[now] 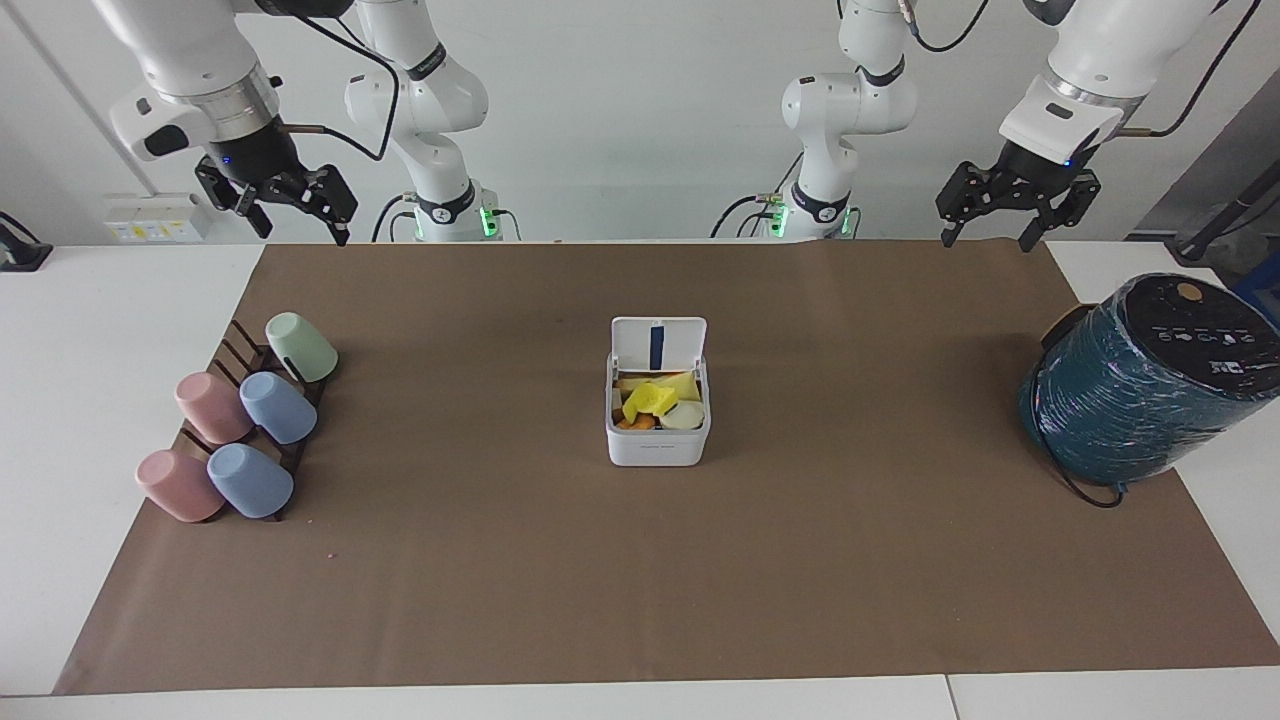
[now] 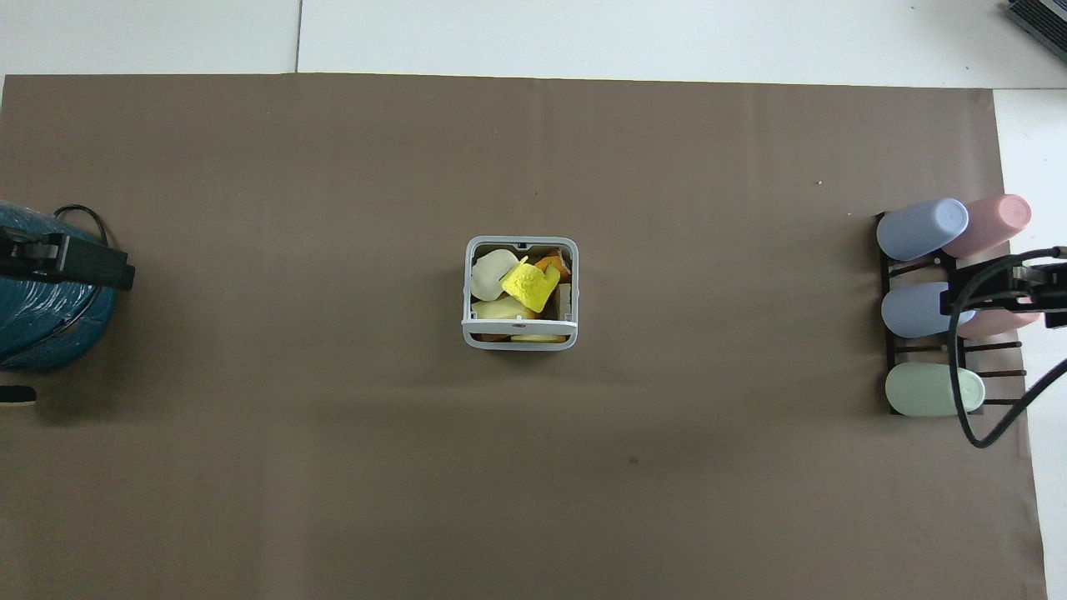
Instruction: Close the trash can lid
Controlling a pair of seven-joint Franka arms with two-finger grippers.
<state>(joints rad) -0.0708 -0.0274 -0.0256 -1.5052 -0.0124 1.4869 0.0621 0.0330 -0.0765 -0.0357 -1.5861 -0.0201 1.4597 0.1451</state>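
The trash can [image 1: 657, 446] is a small white square box in the middle of the brown mat; it also shows in the overhead view [image 2: 468, 287]. Its lid [image 1: 658, 343] stands upright on the side nearer to the robots, with its blue-striped underside showing. From overhead the lid [image 2: 518, 320] is seen edge-on. Yellow, orange and white scraps fill the can. My right gripper [image 1: 300, 225] is open, raised over the cup rack. My left gripper [image 1: 987, 238] is open, raised over the teal cylinder. Both are far from the can.
A large teal-wrapped cylinder [image 1: 1140, 385] lies at the left arm's end of the table, also in the overhead view [image 2: 33, 333]. A dark rack [image 1: 240, 345] with several pastel cups stands at the right arm's end, also seen from overhead [image 2: 885, 267].
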